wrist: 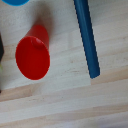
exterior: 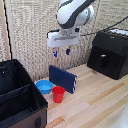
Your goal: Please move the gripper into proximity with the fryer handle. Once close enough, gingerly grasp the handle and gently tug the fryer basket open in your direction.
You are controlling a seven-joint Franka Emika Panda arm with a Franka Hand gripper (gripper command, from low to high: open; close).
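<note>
No writing is legible anywhere. At the exterior view's left of the fryer (exterior: 111, 52) sit a black case (exterior: 17, 95), a blue bowl (exterior: 44, 86), a red cup (exterior: 58, 94) and an upright blue board (exterior: 63, 78). My gripper (exterior: 61, 51) hangs above the board, pointing down, fingers wide apart, holding nothing. The handle (exterior: 103, 60) stands on the basket (exterior: 105, 64) front, well apart from me.

You looked down on a red cup (wrist: 33, 54) standing on the pale wooden table (wrist: 65, 100), near a dark blue board (wrist: 87, 36) standing on its edge, the two apart
</note>
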